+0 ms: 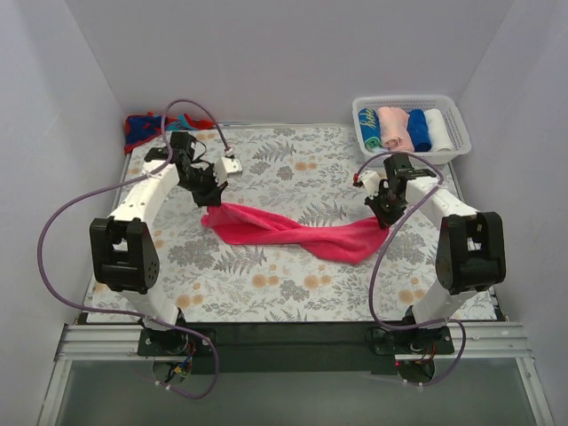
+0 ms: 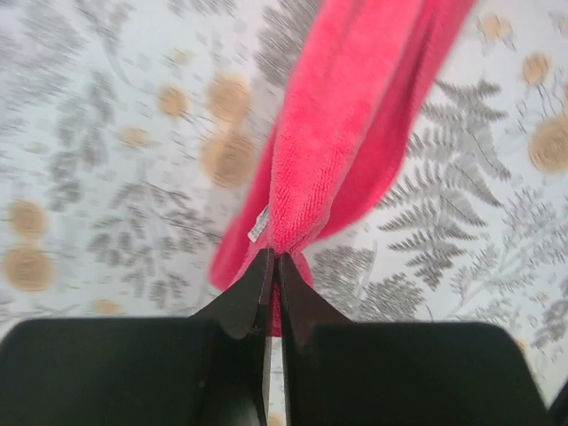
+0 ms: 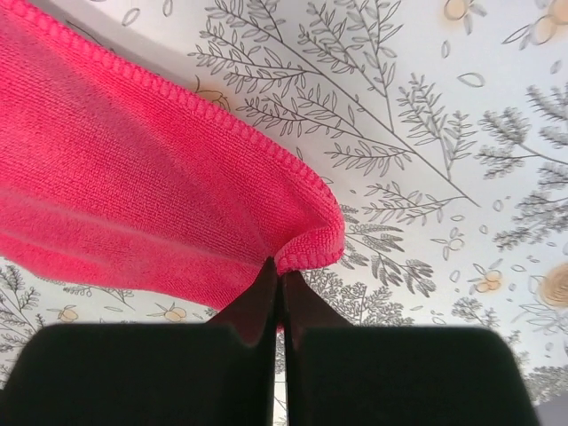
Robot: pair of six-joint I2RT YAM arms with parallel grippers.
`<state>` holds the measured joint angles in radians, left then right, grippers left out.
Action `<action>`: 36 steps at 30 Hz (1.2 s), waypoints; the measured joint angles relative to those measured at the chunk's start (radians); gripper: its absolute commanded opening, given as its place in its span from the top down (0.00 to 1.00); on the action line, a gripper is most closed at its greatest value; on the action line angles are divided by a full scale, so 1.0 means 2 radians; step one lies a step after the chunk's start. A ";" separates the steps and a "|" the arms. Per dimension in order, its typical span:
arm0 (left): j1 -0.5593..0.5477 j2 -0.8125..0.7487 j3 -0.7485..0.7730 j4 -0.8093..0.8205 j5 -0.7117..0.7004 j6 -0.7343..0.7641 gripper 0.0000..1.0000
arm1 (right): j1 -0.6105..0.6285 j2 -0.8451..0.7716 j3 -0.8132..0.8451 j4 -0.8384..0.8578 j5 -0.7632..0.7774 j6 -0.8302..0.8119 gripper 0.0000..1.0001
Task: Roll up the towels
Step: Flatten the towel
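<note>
Left jaws: closed to a thin slit on one end of the pink towel (image 1: 293,232), with the cloth gathered into folds right at the tips.
Right jaws: pressed together on a corner at the towel's other end, where the stitched hem (image 3: 266,146) curls over just ahead of the tips.
Pink towel: runs from one pair of jaws to the other, pulled long and twisted about halfway along. It lies over the table cloth (image 1: 293,169), but I cannot tell how much of its middle rests on it.
White tag (image 2: 258,224): sewn to the towel's edge, just ahead of the left jaws and slightly to their left in the left wrist view.
Red towel (image 1: 146,129): a crumpled heap with blue marks, beyond the left jaws and to their left in the far corner of the tabletop, well apart from them.
Basket (image 1: 453,133): white and slotted, beyond the right jaws and a little to their right, not touching them.
Rolls in basket: four side by side, one green-and-blue (image 1: 368,129), one pale pink (image 1: 393,127), one blue (image 1: 418,130) and one white (image 1: 438,128).
Table cloth: grey ferns and orange flowers, spread under both pairs of jaws.
</note>
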<state>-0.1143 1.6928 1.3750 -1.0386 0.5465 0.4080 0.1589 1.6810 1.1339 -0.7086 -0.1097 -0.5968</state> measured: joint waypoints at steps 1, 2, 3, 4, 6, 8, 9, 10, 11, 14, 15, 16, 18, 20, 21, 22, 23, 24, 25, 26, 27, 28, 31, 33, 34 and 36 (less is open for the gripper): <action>0.000 0.003 0.023 0.004 0.005 -0.011 1.00 | 0.000 -0.010 0.000 0.000 -0.002 -0.003 0.99; 0.000 0.007 0.039 0.010 0.007 -0.021 1.00 | 0.000 -0.017 0.000 0.000 -0.004 -0.005 0.99; 0.000 0.018 0.061 0.015 0.009 -0.036 1.00 | 0.000 -0.024 0.000 0.000 -0.006 -0.007 0.99; 0.000 0.033 0.080 0.028 0.009 -0.050 1.00 | 0.000 -0.030 0.000 -0.001 -0.008 -0.009 0.99; 0.000 0.070 0.109 0.060 0.007 -0.079 1.00 | 0.000 -0.036 0.000 -0.004 -0.014 -0.012 0.99; 0.000 0.118 0.128 0.097 0.001 -0.110 1.00 | 0.000 -0.038 0.000 -0.010 -0.018 -0.015 0.99; 0.000 0.144 0.137 0.111 -0.007 -0.128 0.90 | 0.000 -0.039 0.000 -0.014 -0.022 -0.016 0.99; 0.001 0.166 0.145 0.124 -0.014 -0.140 0.81 | 0.000 -0.039 0.000 -0.016 -0.025 -0.017 0.99; 0.001 0.192 0.155 0.139 -0.023 -0.155 0.77 | 0.000 -0.040 0.000 -0.019 -0.028 -0.018 0.99; 0.007 0.252 0.187 0.159 -0.048 -0.196 0.59 | 0.000 -0.040 0.000 -0.027 -0.037 -0.018 0.99; 0.012 0.262 0.192 0.164 -0.054 -0.208 0.58 | 0.000 -0.040 0.000 -0.027 -0.039 -0.018 0.99; 0.017 0.263 0.193 0.166 -0.057 -0.218 0.58 | 0.000 -0.040 0.000 -0.028 -0.040 -0.018 0.99; 0.032 0.255 0.193 0.167 -0.052 -0.226 0.59 | 0.000 -0.040 0.000 -0.030 -0.041 -0.018 0.99; 0.052 0.230 0.182 0.170 -0.033 -0.219 0.62 | 0.000 -0.040 0.001 -0.032 -0.043 -0.018 0.99; 0.062 0.202 0.159 0.179 -0.020 -0.201 0.63 | 0.000 -0.041 0.001 -0.034 -0.044 -0.018 0.99; 0.072 0.168 0.132 0.178 -0.007 -0.182 0.65 | 0.000 -0.042 0.002 -0.036 -0.044 -0.018 0.99; 0.083 0.129 0.098 0.174 0.007 -0.154 0.66 | 0.000 -0.043 0.002 -0.037 -0.046 -0.018 0.99; 0.089 0.094 0.070 0.170 0.016 -0.128 0.66 | 0.000 -0.045 0.003 -0.038 -0.047 -0.017 0.99; 0.092 0.053 0.039 0.159 0.027 -0.095 0.67 | 0.000 -0.047 0.004 -0.039 -0.048 -0.017 0.99; 0.091 0.020 0.014 0.146 0.034 -0.066 0.67 | 0.000 -0.050 0.005 -0.039 -0.049 -0.017 0.99; 0.085 -0.009 -0.007 0.136 0.042 -0.033 0.67 | 0.000 -0.053 0.007 -0.040 -0.050 -0.017 0.99; 0.076 -0.030 -0.026 0.127 0.048 -0.002 0.67 | 0.000 -0.056 0.008 -0.041 -0.050 -0.017 0.99; 0.045 -0.045 -0.066 0.101 0.055 0.080 0.66 | 0.000 -0.064 0.012 -0.042 -0.051 -0.016 0.99; 0.031 -0.027 -0.078 0.088 0.056 0.119 0.65 | 0.000 -0.067 0.014 -0.043 -0.051 -0.016 0.99; 0.028 -0.013 -0.079 0.080 0.055 0.139 0.64 | 0.000 -0.068 0.015 -0.043 -0.051 -0.016 0.99; 0.026 0.011 -0.079 0.071 0.051 0.176 0.63 | 0.000 -0.068 0.019 -0.045 -0.051 -0.016 0.99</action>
<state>-0.0631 1.7142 1.2171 -0.8967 0.6479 0.7593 0.1581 1.5452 1.1709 -0.7990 -0.2119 -0.6281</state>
